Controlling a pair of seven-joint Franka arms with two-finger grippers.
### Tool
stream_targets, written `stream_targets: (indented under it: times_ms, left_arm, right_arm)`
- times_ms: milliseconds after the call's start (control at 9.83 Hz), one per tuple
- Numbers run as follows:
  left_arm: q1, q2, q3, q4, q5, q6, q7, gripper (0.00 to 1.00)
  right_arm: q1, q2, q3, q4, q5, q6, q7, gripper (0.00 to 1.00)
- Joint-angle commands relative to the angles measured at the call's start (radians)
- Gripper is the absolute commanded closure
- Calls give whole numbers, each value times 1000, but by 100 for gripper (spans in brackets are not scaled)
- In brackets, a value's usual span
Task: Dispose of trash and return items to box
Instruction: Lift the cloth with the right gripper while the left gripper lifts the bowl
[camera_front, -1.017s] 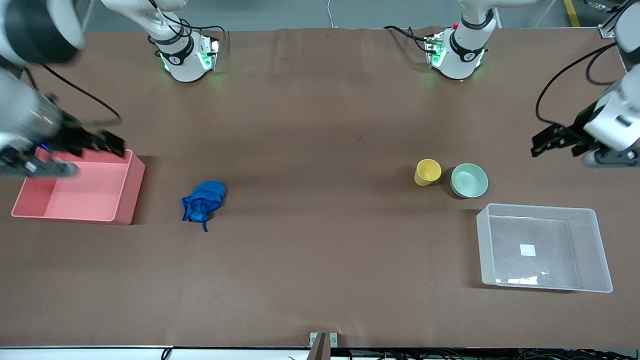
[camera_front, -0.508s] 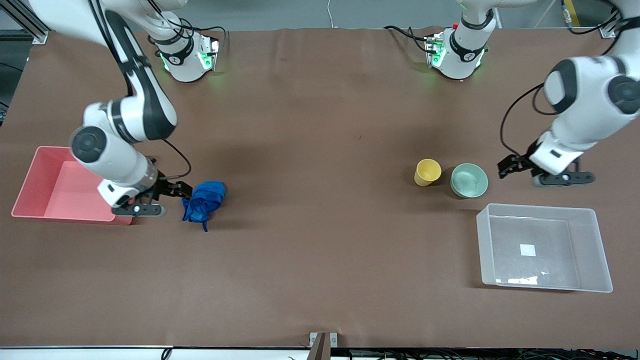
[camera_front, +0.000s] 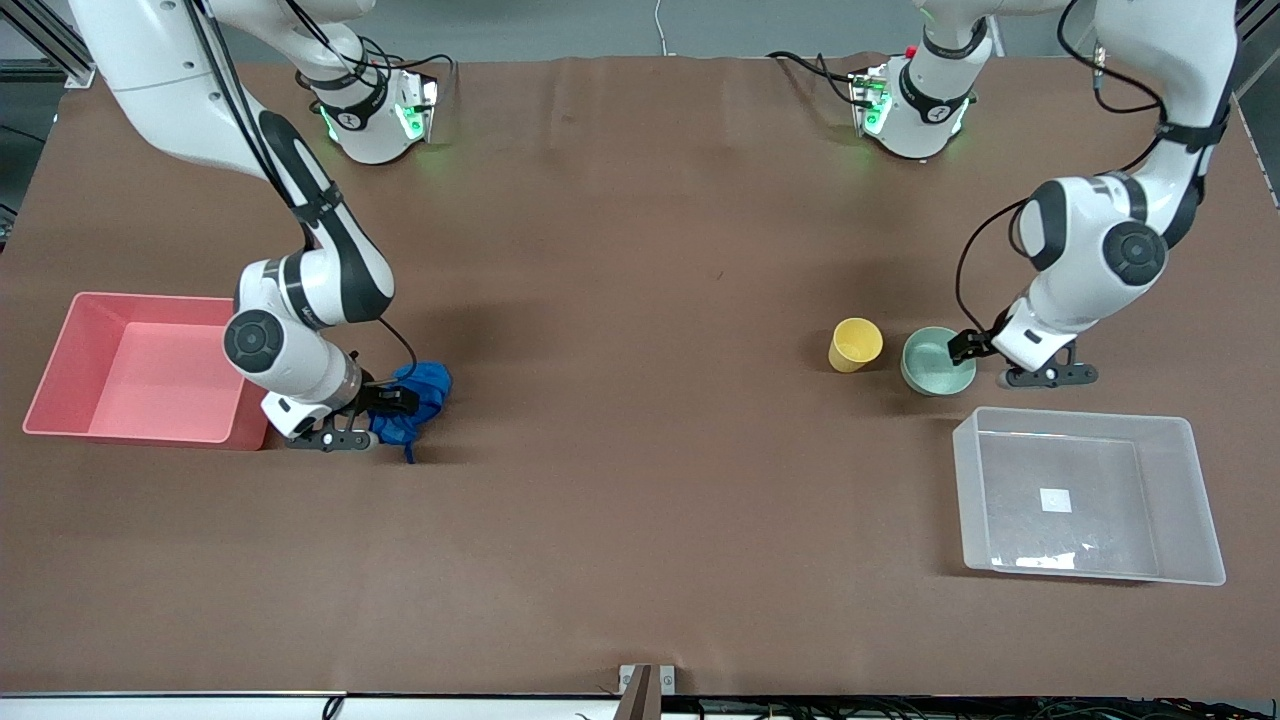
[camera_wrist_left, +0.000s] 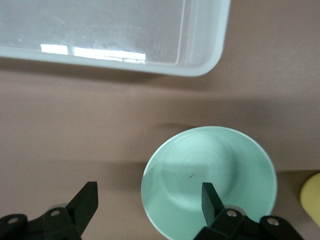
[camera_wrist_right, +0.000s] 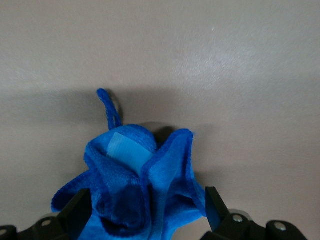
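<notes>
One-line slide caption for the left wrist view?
Open left gripper straddles the rim of the mint-green bowl, with the clear box close beside it and the yellow cup at the frame's edge.

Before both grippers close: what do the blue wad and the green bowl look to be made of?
The blue wad looks like soft terry or microfiber cloth: fuzzy nap, limp folds, stitched edge, thin loop. The green bowl looks like smooth rigid plastic, possibly glazed ceramic: satin sheen, faint concentric rings inside.

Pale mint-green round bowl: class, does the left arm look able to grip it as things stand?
Probably yes. The left gripper is open, one finger over the pale mint-green round bowl, one outside its rim; nothing blocks it, and the yellow plastic cup stands apart.
</notes>
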Motion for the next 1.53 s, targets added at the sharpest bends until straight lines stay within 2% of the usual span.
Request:
stream_targets:
  times_ms: [0,102,203,305,407,610,712,814,1017,1119,1220,1322,1424]
  left_arm:
    - [-4,95,2,-6,1,94,18,14]
    - [-2,99,-1,-11,-8,107,-6,44]
    - [-2,96,-1,-21,-11,107,-14,75]
    - [0,96,-1,-29,-11,107,6,99]
    - [0,91,-1,-34,-11,107,6,100]
    - [-2,48,-1,-60,-11,105,4,100]
    - [-4,-7,-1,-77,-11,92,6,100]
    - [-7,-71,-3,-84,-11,25,4,100]
    - [-8,-181,-3,-49,-11,-162,11,100]
    - [-5,-196,-3,10,-13,-224,9,100]
    - [-4,-165,2,106,-14,-252,1,100]
    - [1,-106,4,212,-14,-252,-2,100]
    - [3,-23,23,341,-14,-252,-3,100]
  right_arm:
    - [11,14,4,1,-14,16,40,6]
    - [13,14,4,-1,-14,14,40,28]
    - [11,14,6,-2,-13,14,43,62]
    - [10,14,6,-7,-11,8,48,88]
    - [8,14,6,-2,-9,2,75,99]
    - [10,11,6,4,-11,2,75,100]
    - [10,2,6,15,-11,-9,81,100]
    - [8,-32,6,51,-9,-101,100,100]
    - [-4,-96,1,210,-9,-418,108,100]
    - [-28,-128,-3,298,-9,-550,95,100]
    - [-58,-165,-11,361,-11,-643,54,100]
    - [-67,-196,-78,387,-11,-689,-43,100]
    - [-66,-227,-176,387,-11,-700,-205,100]
